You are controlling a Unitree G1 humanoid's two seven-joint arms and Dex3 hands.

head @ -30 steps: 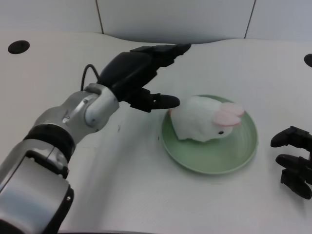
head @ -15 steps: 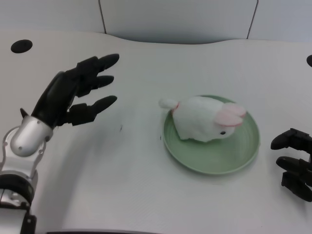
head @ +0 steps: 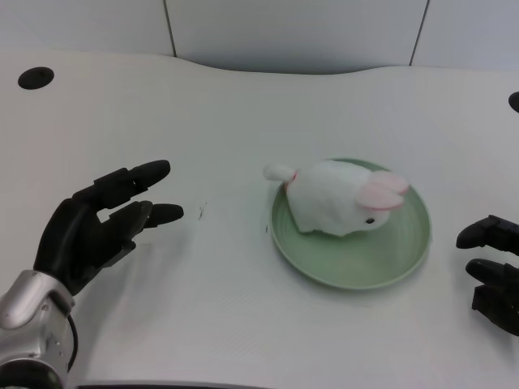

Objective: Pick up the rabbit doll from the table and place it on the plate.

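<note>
**Rabbit doll on the plate, left hand empty**

The white rabbit doll (head: 334,198) lies on the green plate (head: 350,267) — pink ears toward the plate's right side, its small tail poking out over the left rim. The plate sits on the white table (head: 243,105), right of centre. The left hand (head: 97,223) hovers low at the picture's left, well apart from the plate, fingers spread and pointing toward it, holding nothing. The hand does not touch the tabletop. Two faint dark marks — possibly scuffs — show on the table between hand and plate.
</note>
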